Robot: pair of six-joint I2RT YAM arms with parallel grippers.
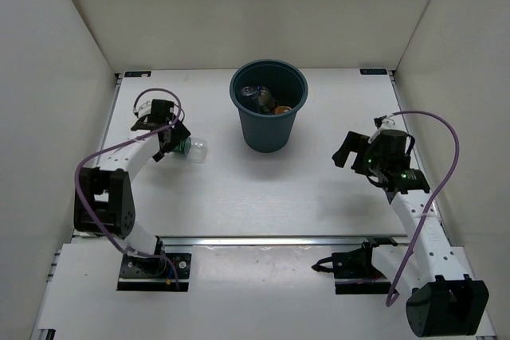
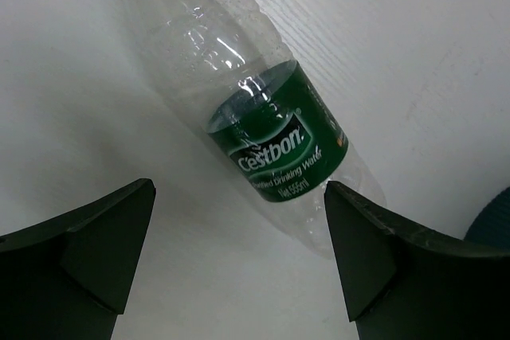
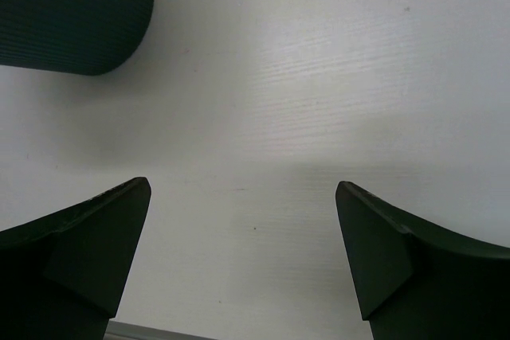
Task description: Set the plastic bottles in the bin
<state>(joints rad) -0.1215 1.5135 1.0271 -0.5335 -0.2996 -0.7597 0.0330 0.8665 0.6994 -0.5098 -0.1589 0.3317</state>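
Clear bottle with green label [image 2: 263, 117]: it lies on its side on the white worktop [image 1: 239, 197], at the left side, well apart from the bin [image 1: 268, 129].
Long axis, top view: the bottle [image 1: 193, 148] runs about left to right, with the green label end beside the left arm and the clear end pointing toward the bin.
Long axis, left wrist view: it runs slanted from upper left to lower right; the upper left end goes out of the picture, so I cannot tell which end has the cap.
Left end effector [image 2: 239, 187]: jaws spread wide, above the bottle, not pressing it.
Right end effector [image 3: 243, 185]: jaws spread wide, nothing between them, above bare worktop at the right side [image 1: 348, 151].
Bin: dark teal-grey, upright, at the far middle of the worktop; its ribbed wall [image 3: 72, 13] shows in the right wrist view.
Bottles in the bin [image 1: 263, 99]: several lie inside, one orange [image 1: 282, 109]; the others are too small to tell.
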